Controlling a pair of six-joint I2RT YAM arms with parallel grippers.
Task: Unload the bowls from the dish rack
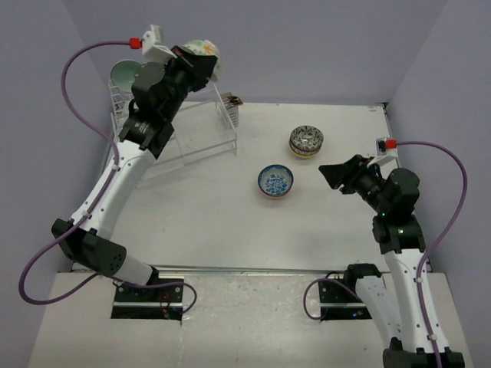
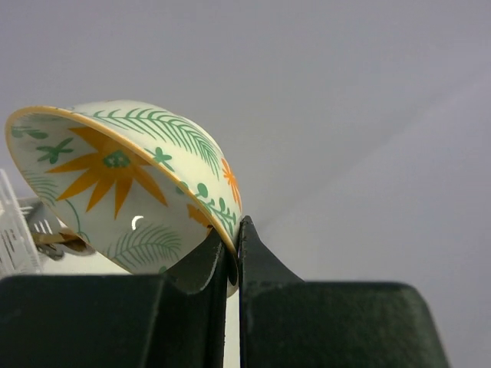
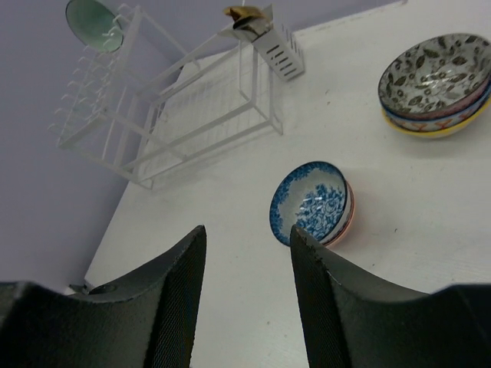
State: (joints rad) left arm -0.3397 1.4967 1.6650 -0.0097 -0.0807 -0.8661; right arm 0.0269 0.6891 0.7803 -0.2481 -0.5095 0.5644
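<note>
My left gripper (image 2: 236,230) is shut on the rim of a cream bowl with a yellow flower (image 2: 123,176). It holds the bowl (image 1: 202,52) high above the back of the clear dish rack (image 1: 196,142). A pale green bowl (image 1: 125,74) stands in the rack's tall tier at the far left, also seen in the right wrist view (image 3: 93,23). A blue-patterned bowl (image 1: 275,181) sits on another bowl on the table. A black-and-white bowl (image 1: 306,140) tops a second stack. My right gripper (image 1: 331,175) hovers open right of the blue bowl (image 3: 311,201), holding nothing.
A slotted white holder (image 3: 268,46) with a brown object in it hangs at the rack's right corner (image 1: 232,107). Purple walls close in the table at the back and on both sides. The rack (image 3: 192,107) fills the table's far left.
</note>
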